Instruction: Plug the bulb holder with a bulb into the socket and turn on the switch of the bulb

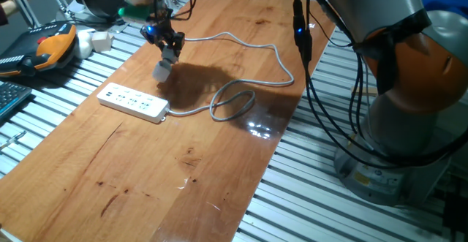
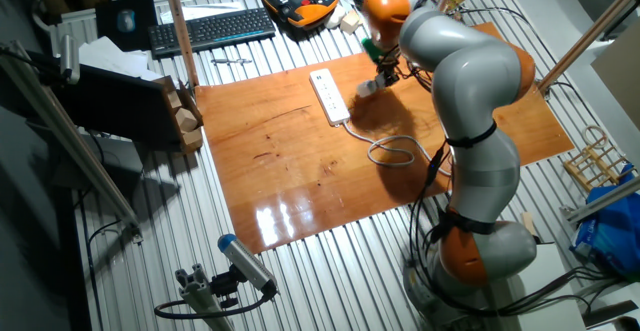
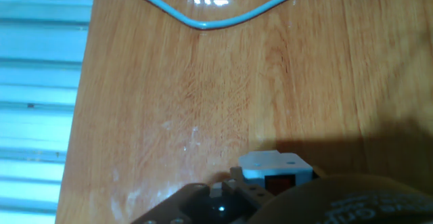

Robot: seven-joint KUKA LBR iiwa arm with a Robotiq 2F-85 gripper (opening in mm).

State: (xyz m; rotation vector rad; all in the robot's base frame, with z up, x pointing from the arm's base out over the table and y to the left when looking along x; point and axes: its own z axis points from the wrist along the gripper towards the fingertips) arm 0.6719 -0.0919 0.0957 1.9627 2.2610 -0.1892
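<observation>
My gripper (image 1: pixel 170 52) hangs over the wooden table, just behind the right end of the socket (image 1: pixel 134 101), a long white power strip. It is shut on the bulb holder (image 1: pixel 162 70), which sticks out below the fingers and sits above the tabletop, apart from the strip. In the hand view the holder's white boxy plug with its red mark (image 3: pixel 274 170) shows at the bottom edge, with a rounded shape beside it in shadow. The other fixed view shows the socket (image 2: pixel 328 96) left of the held bulb holder (image 2: pixel 366 88).
The strip's grey cable (image 1: pixel 234 101) loops across the table to the right and runs on to the back. An orange teach pendant (image 1: pixel 55 44) and a keyboard (image 2: pixel 210 29) lie off the board on the slatted metal bench (image 3: pixel 40 116). The arm's base (image 1: pixel 395 125) stands at the right.
</observation>
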